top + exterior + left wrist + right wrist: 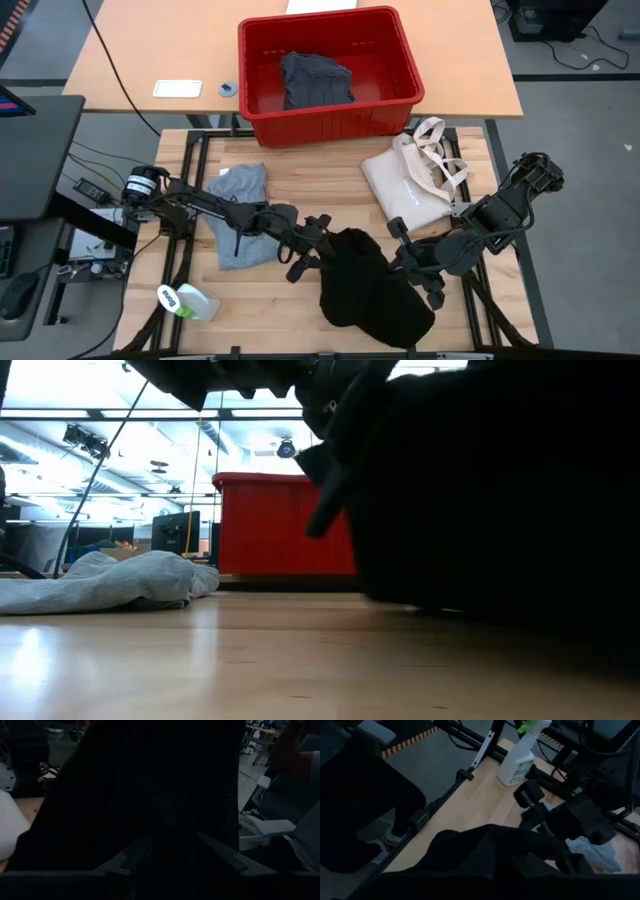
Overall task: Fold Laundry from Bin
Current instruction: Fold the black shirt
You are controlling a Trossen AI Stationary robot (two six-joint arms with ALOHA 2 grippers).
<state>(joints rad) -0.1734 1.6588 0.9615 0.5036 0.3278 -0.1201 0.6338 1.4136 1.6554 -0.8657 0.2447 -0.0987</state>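
Two end effectors sit on opposite edges of the black garment (372,290) in my overhead view: the left end effector (308,255) at its left edge and the right end effector (408,262) at its right edge, the cloth bunched near the front of the desk (320,190). The grey T-shirt (240,225) lies crumpled under the left arm, the tote bag (415,180) rests beside the right arm, and the red bin (330,72) behind holds one more dark piece. My worry here is the left arm dragging the T-shirt along if I pull sideways, or sweeping the spray bottle (187,301) off the front corner. From desk level, the black cloth (500,490) hangs above the surface and fills much of the picture's right half, so I judge a one-sided slip would drop it in a heap. The left wrist view is nearly all dark fabric (150,795); the fingers look partly apart with cloth between them, though I cannot confirm the grip. In the right wrist view the cloth (470,850) covers that arm's own pinched-together fingers, which I take to be clamped on a thin fold that could pull free.
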